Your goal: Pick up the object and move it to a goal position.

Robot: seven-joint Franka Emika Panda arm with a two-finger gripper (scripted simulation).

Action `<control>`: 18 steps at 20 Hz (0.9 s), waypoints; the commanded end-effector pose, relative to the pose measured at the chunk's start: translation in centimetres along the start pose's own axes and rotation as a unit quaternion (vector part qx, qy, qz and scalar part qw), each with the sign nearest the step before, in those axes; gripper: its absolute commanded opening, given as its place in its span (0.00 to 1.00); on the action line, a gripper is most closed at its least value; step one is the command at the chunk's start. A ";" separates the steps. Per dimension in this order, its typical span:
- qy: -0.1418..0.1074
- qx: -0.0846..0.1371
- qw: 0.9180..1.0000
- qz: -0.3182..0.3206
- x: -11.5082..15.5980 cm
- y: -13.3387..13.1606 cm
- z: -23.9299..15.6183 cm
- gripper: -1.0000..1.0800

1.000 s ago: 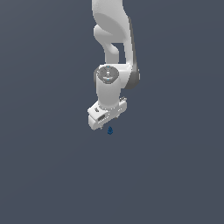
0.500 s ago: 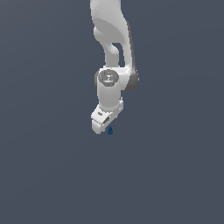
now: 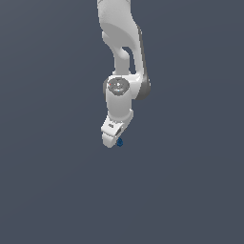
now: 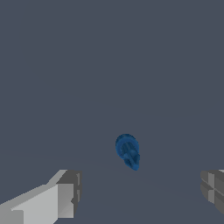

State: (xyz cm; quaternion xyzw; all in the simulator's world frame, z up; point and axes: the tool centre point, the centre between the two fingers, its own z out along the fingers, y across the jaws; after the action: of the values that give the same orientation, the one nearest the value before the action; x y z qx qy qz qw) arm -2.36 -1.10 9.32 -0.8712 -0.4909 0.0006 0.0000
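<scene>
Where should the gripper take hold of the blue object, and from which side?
Probably across the object's rounded, wider end, coming straight down with the open gripper, one finger on each side. The tapered tip looks too thin and lumpy to pinch securely.

White arm (image 3: 123, 57) reaches downward, gripper (image 3: 113, 139) low, its fingers (image 4: 61, 194) spread wide apart

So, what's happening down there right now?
Tool open, fingers wide apart. Blue object lies between them, not gripped. Nothing in the way.
</scene>
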 end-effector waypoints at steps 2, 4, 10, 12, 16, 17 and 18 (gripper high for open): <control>0.000 0.000 1.000 -0.006 0.0 0.0 0.1 0.96; 0.000 0.000 1.000 -0.004 0.0 0.0 0.1 0.96; 0.000 0.000 1.000 -0.005 0.0 -0.1 1.9 0.96; 0.000 0.000 1.000 -0.005 0.0 -0.1 3.0 0.96; 0.000 0.000 1.000 -0.006 0.0 -0.1 4.6 0.96; 0.000 0.000 1.000 -0.006 0.0 -0.1 4.8 0.96; 0.000 0.000 1.000 -0.006 0.0 0.0 5.0 0.96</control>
State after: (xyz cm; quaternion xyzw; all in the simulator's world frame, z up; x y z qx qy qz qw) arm -2.49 -1.07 4.67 -0.8683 -0.4960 0.0007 0.0005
